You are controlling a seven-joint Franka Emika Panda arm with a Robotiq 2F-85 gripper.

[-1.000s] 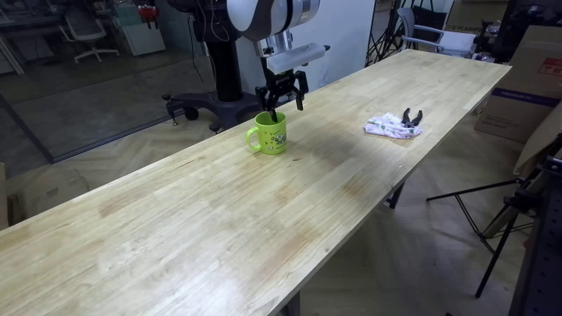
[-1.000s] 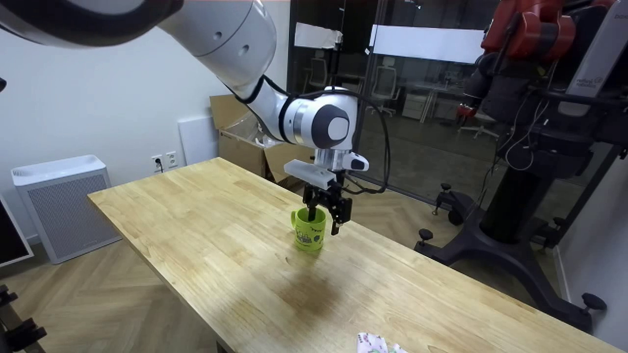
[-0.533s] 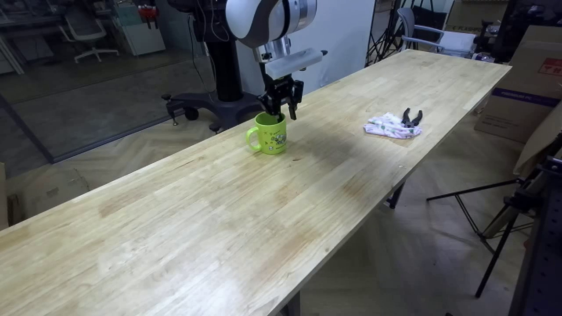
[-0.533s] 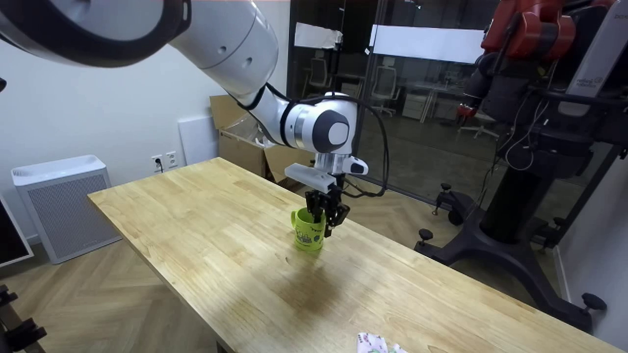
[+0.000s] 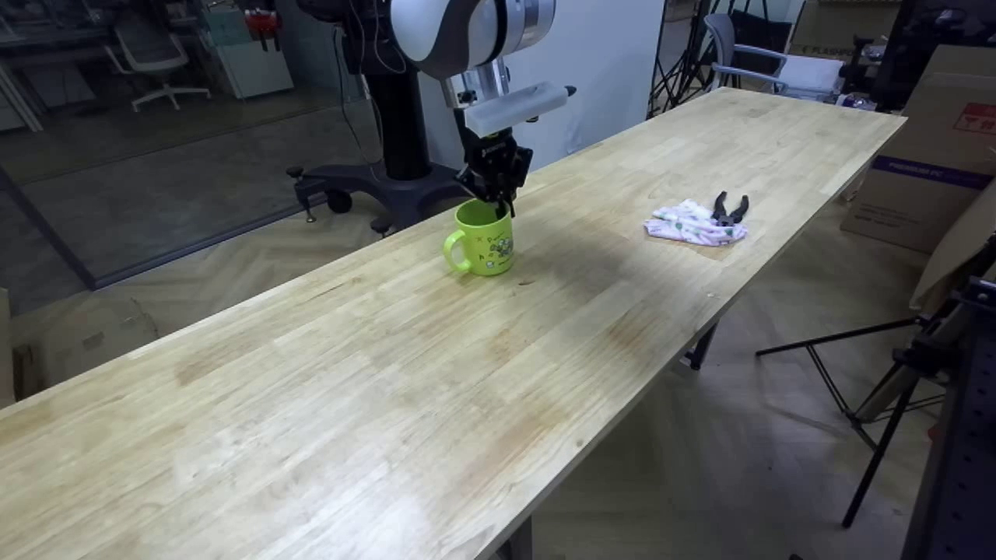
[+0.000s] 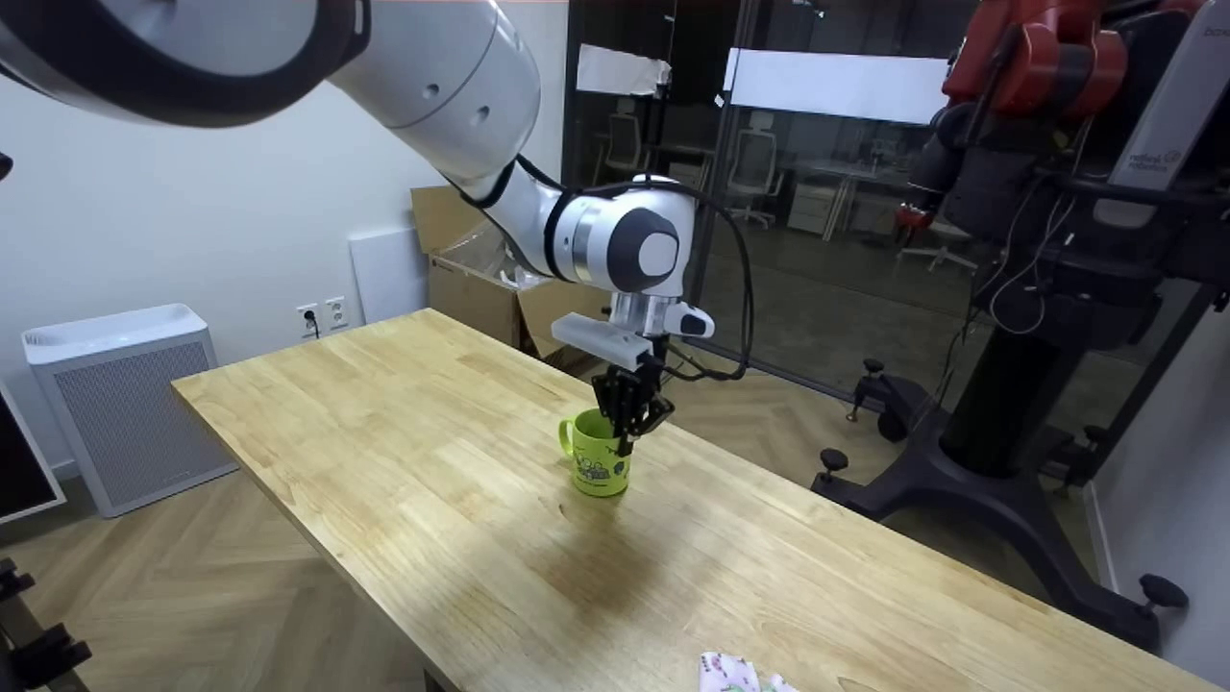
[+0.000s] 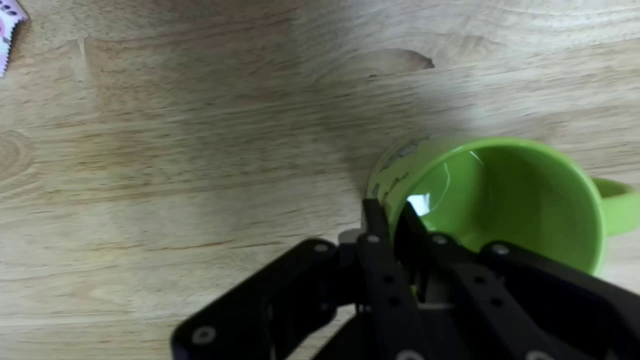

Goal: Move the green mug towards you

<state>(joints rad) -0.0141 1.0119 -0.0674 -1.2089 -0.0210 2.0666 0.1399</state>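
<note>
The green mug [image 5: 484, 247] with printed figures stands roughly upright near the table's long edge in both exterior views. In the wrist view I look into the mug [image 7: 530, 200], its handle [image 7: 620, 205] pointing right, away from my fingers. My gripper [image 7: 392, 220] is shut on the mug's wall, with one finger outside and one inside the rim. From above, the gripper [image 6: 625, 444] reaches down at the rim on the side opposite the handle. Whether the base of the mug [image 6: 598, 471] fully touches the table cannot be told.
On the wooden table [image 5: 350, 404], a folded patterned cloth [image 5: 689, 223] with black-handled pliers [image 5: 730, 210] lies farther along, toward the opposite long edge. A corner of the cloth [image 7: 7, 30] shows in the wrist view. Another robot's wheeled base [image 6: 971, 471] stands beyond the table.
The fingers have come together from wide apart and now pinch the mug's wall. The mug has shifted slightly and looks a little turned or tilted; the arm has moved slightly with it.
</note>
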